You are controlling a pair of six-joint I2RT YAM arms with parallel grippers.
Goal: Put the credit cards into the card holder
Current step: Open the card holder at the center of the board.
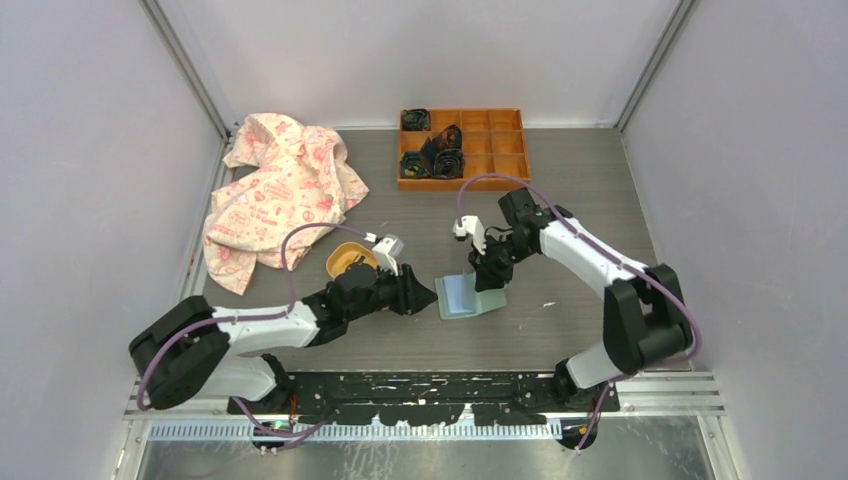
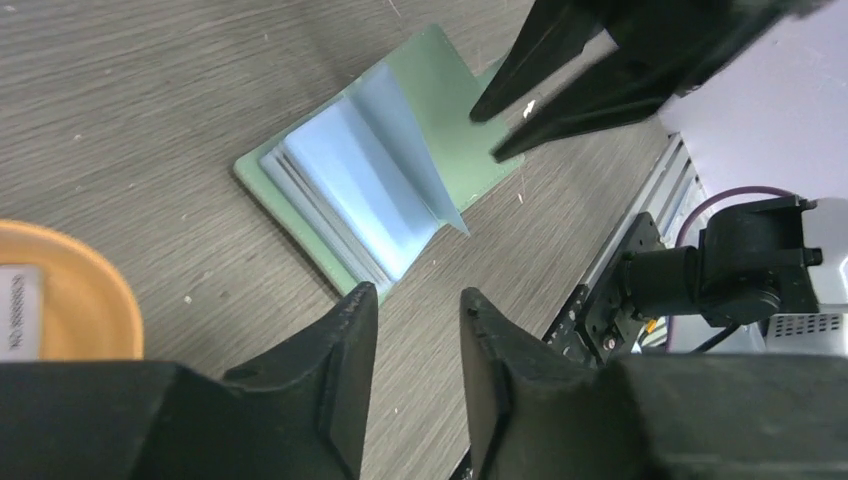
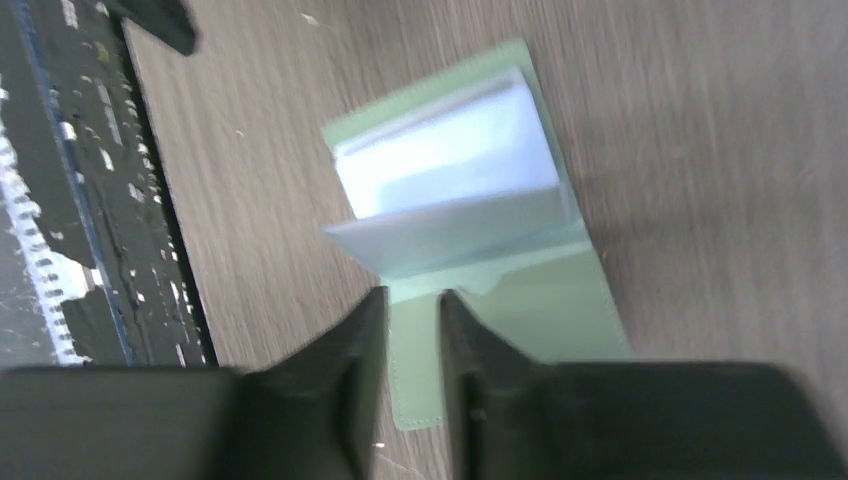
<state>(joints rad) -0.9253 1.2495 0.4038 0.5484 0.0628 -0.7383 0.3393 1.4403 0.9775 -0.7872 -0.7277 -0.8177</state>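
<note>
The mint-green card holder lies open on the table, one clear sleeve standing up from the stack. Whether the sleeves hold cards I cannot tell. My left gripper hovers just at the holder's left edge, jaws partly apart with only bare table between them. My right gripper is over the holder's far flap, jaws narrowly apart, the green flap showing through the gap; in the top view it sits at the holder's back edge. A whitish credit card with printed digits lies in the dish.
A yellow-orange oval dish sits just behind my left wrist. An orange compartment tray with dark rolled items stands at the back. A pink patterned cloth is heaped at the back left. The black base rail runs along the near edge.
</note>
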